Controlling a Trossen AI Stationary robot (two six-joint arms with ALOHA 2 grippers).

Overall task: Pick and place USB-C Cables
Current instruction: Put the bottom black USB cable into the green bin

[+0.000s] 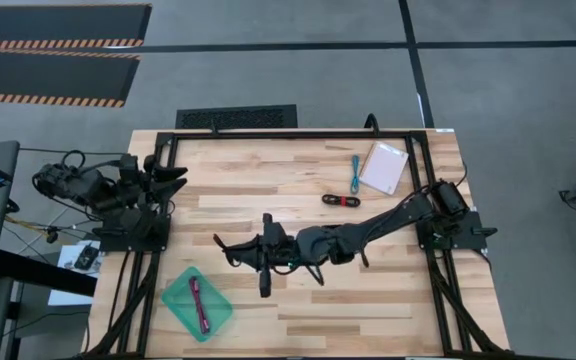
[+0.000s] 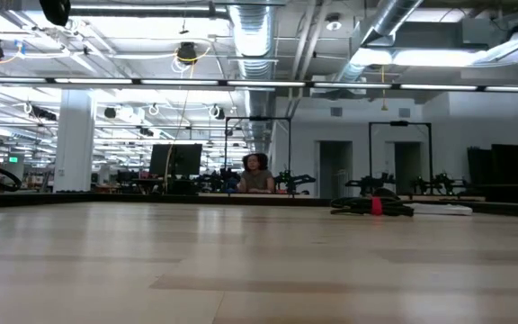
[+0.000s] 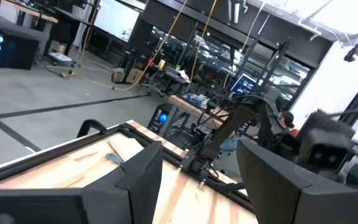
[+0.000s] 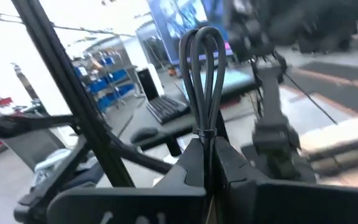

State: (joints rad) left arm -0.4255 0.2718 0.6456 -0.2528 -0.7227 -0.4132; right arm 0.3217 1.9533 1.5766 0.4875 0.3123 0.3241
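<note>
Four short bundled cables are the things of this task, and they lie at different stages. At the left edge of the pale wooden bench (image 1: 298, 310), the left gripper (image 1: 173, 177) rests folded back over its base; in its own wrist view the two dark fingers stand well apart with nothing between them, so I judge this arm only waits. Near the front left corner lies the shallow green plastic tray (image 1: 177, 297), and the magenta cable bundle (image 1: 199, 305) is already inside it, so the tray seems to be the place where the cables must go.

Toward the middle, the right arm reaches far across the bench, and the right gripper (image 1: 225, 249) points to the left, above the wood and between the tray and the other cables. Its wrist view shows the fingers closed tightly on the black looped cable (image 4: 205, 87), pinched near the tie so that the loop stands up out of the fingers. I think it is held at this tied part so that the bundle does not open while it is carried to the tray.

Further right, the black cable with a red band around its middle and the teal cable (image 1: 355, 174) wait on the wood, just beside the flat white-pink packet (image 1: 384, 167), which is not part of the task.
</note>
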